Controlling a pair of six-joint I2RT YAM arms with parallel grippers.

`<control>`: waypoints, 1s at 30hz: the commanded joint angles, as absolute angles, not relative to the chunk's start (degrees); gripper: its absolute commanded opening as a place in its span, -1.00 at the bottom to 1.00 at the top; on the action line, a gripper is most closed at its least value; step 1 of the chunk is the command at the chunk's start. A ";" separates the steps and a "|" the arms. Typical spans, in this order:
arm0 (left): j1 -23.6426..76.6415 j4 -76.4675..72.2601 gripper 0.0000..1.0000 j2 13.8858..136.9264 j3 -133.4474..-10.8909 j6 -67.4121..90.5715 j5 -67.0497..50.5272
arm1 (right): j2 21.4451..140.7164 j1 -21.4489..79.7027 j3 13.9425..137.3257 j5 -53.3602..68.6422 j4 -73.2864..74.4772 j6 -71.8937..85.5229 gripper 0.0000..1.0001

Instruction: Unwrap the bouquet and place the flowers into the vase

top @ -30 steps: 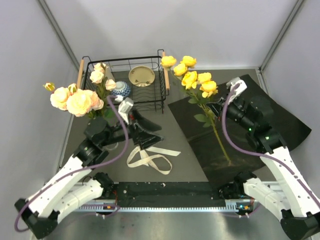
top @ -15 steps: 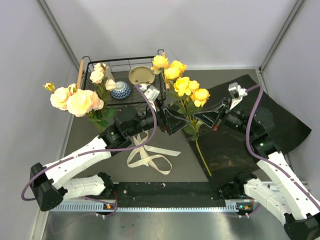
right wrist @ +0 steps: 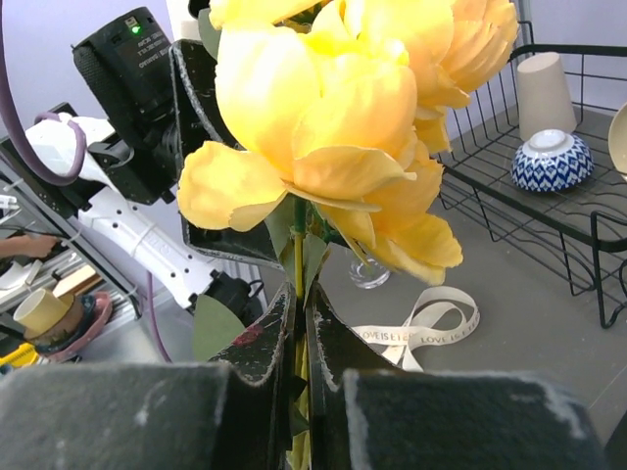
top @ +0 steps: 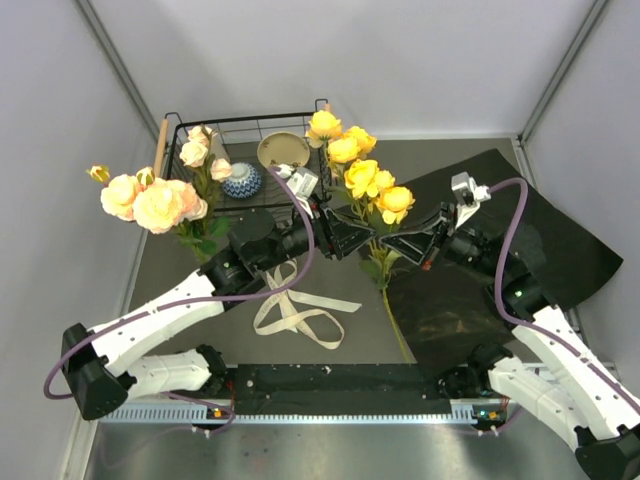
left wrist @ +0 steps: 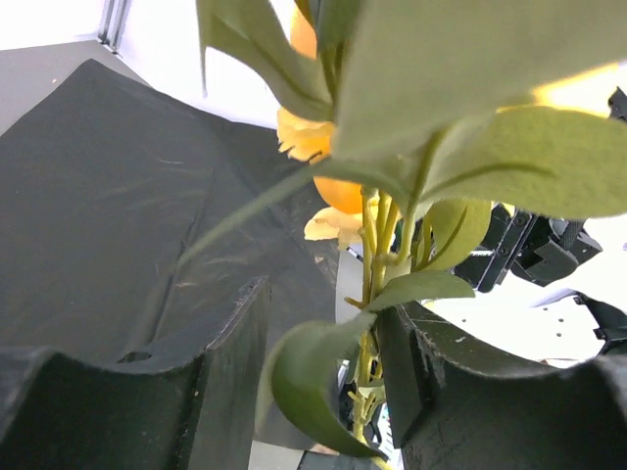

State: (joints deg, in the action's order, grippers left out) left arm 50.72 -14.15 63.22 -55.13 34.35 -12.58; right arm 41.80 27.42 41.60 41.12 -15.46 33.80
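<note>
My right gripper (top: 405,245) is shut on the stem of the yellow flowers (top: 360,170) and holds them upright over the table's middle. The stem (right wrist: 298,255) is pinched between its fingers, below the blooms (right wrist: 333,108). My left gripper (top: 350,235) reaches in from the left, its jaws open around the same stem (left wrist: 368,333). The stem lies against the right finger (left wrist: 416,377), with a gap to the left finger. Peach-pink flowers (top: 155,200) stand at the left; the clear vase (right wrist: 368,273) shows only in the right wrist view. The black paper (top: 520,250) lies flat on the right.
A cream ribbon (top: 300,315) lies loose near the front centre. A black wire basket (top: 325,165) at the back holds a blue-patterned bowl (top: 242,180), a beige cup (right wrist: 544,93) and a gold dish (top: 283,152). White walls close in the table.
My right gripper raised the yellow flowers a little higher and carried them left. My left arm swung from beside the peach flowers to the centre, and its jaws narrowed around the stem.
</note>
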 commanded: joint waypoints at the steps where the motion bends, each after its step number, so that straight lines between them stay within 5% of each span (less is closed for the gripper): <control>1: 50.71 -17.05 0.02 62.49 -58.62 33.58 -13.18 | 42.01 28.91 41.57 42.98 -18.28 33.58 -1.00; 6: 50.62 -16.35 -0.30 62.23 -59.76 32.09 -14.94 | 41.92 29.44 42.36 43.07 -16.18 32.08 -1.00; 9: 50.62 -15.47 -1.00 61.70 -60.82 30.07 -15.82 | 41.92 29.62 42.80 42.63 -14.77 31.47 -0.90; 10: 50.62 -14.42 -1.00 61.44 -61.26 29.28 -15.82 | 41.92 29.71 42.98 41.06 -13.81 31.64 -0.52; 15: 50.62 -6.78 -1.00 55.91 -63.01 21.82 -12.57 | 40.87 29.71 44.56 36.57 -6.25 29.27 0.55; 16: 50.62 -5.38 -1.00 54.77 -63.54 20.67 -11.35 | 40.61 29.62 44.82 35.78 -4.67 28.05 0.97; 30: 50.63 26.16 -1.00 32.52 -74.70 -8.33 4.73 | 41.13 29.71 45.35 29.00 0.70 22.41 0.97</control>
State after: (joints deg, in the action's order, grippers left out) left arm 50.68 17.34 35.29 -69.87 4.47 -3.01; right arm 39.59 29.15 42.87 30.37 1.21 23.46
